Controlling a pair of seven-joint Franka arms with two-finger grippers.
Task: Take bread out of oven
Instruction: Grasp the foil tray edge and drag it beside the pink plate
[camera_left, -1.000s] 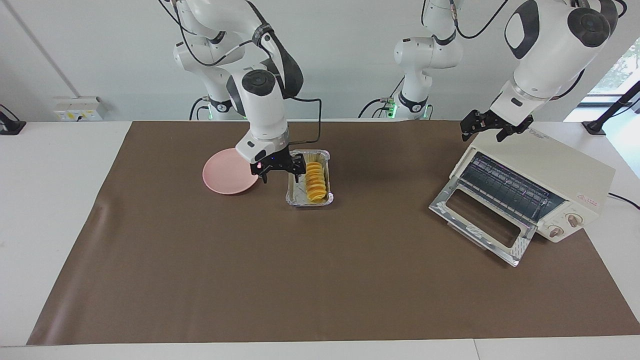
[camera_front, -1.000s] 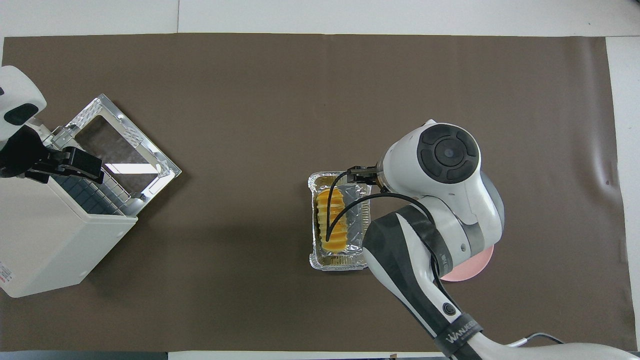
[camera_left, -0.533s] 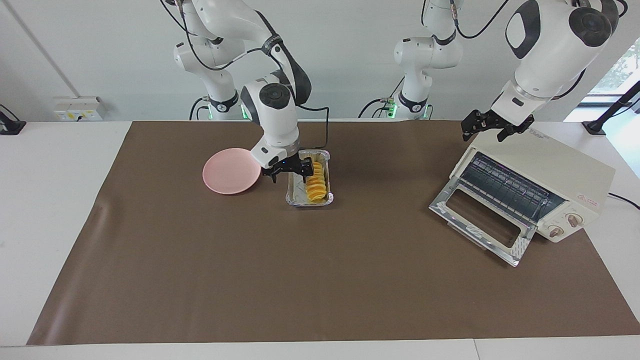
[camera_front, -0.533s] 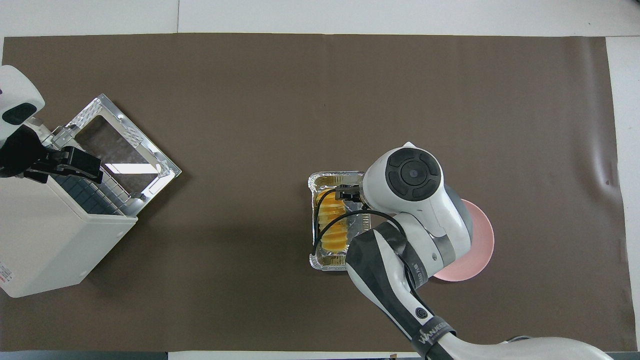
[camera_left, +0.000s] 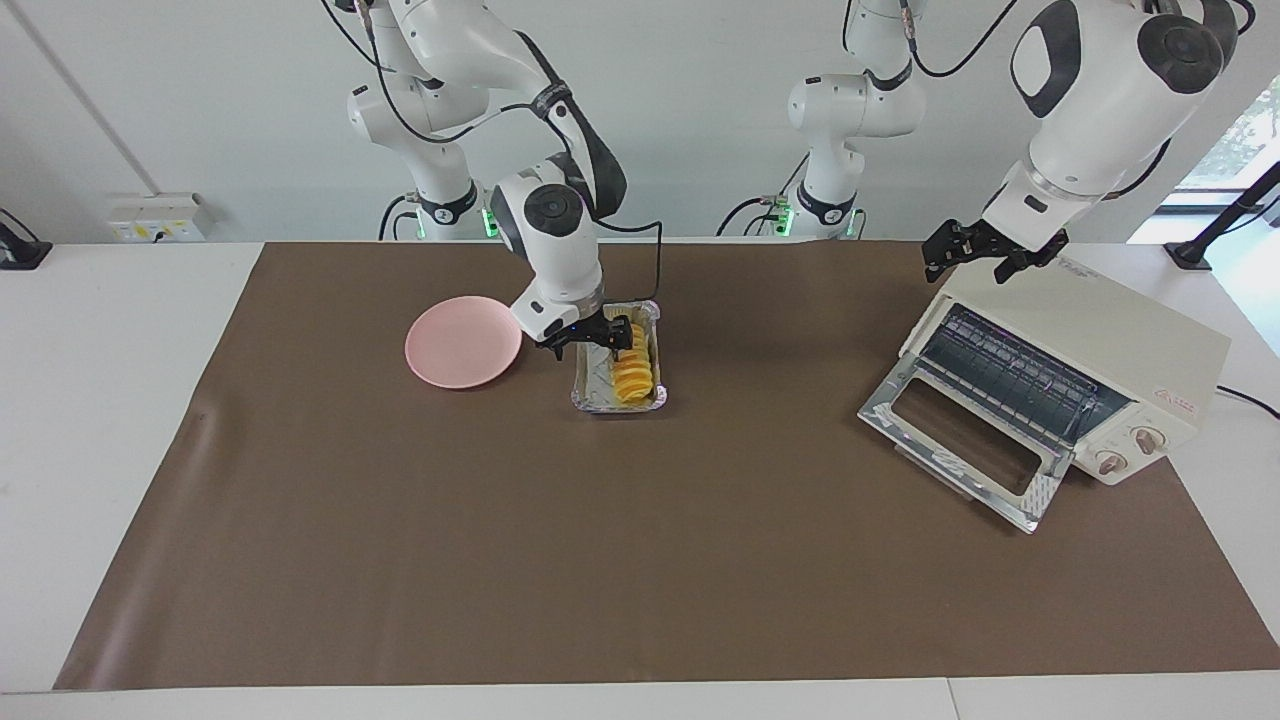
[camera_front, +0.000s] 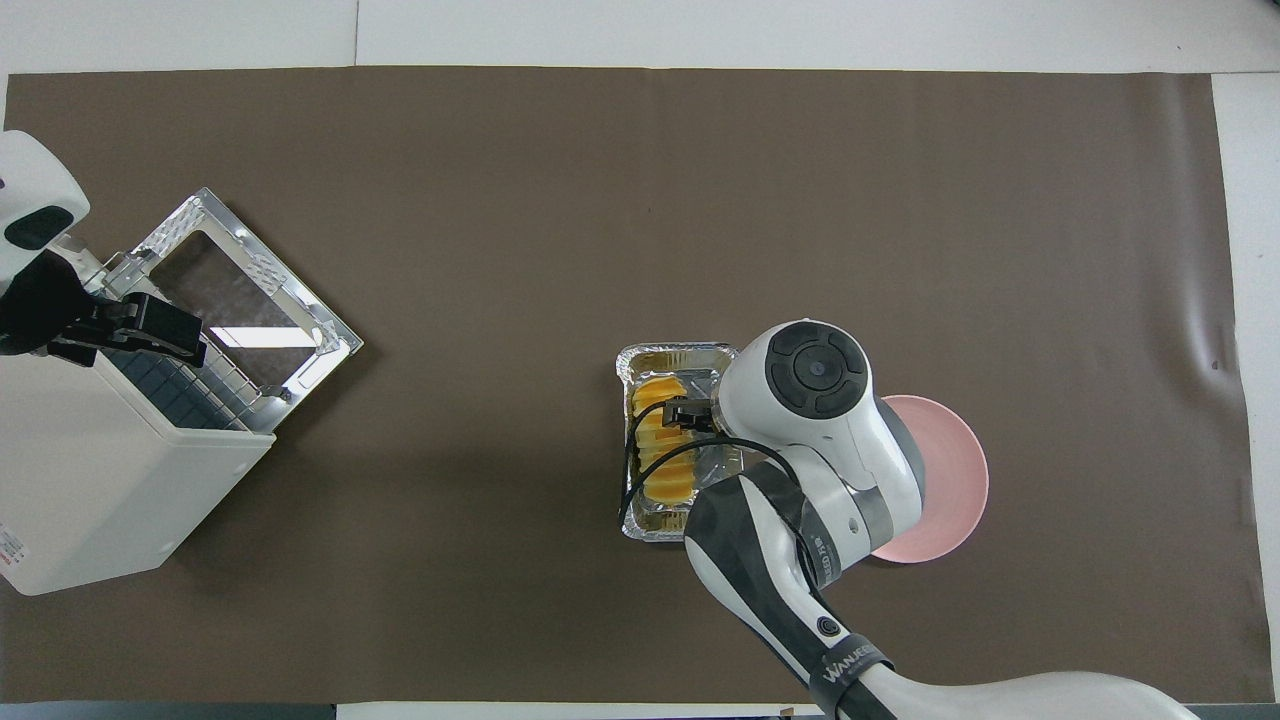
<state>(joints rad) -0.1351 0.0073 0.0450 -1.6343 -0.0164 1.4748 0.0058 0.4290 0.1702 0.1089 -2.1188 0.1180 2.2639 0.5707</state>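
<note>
Brown mat on the table, with bread sitting out of the oven in a foil tray.

Nearest the robots, your left gripper (camera_left: 985, 258) waits over the top of the cream oven (camera_left: 1075, 375) at the left arm's end; its fingers are open. The oven door hangs open and its rack looks empty. Your right gripper (camera_left: 585, 343) is low over the foil tray (camera_front: 628, 520) mid-table, fingers spread beside the bread (camera_left: 632, 367), not gripping it. A pink plate (camera_left: 455, 345) lies beside the tray, toward the right arm's end. Risk, as I judge it: closing off-centre could catch the tray rim and drag or crumple the foil, or squash the ridged loaf.
</note>
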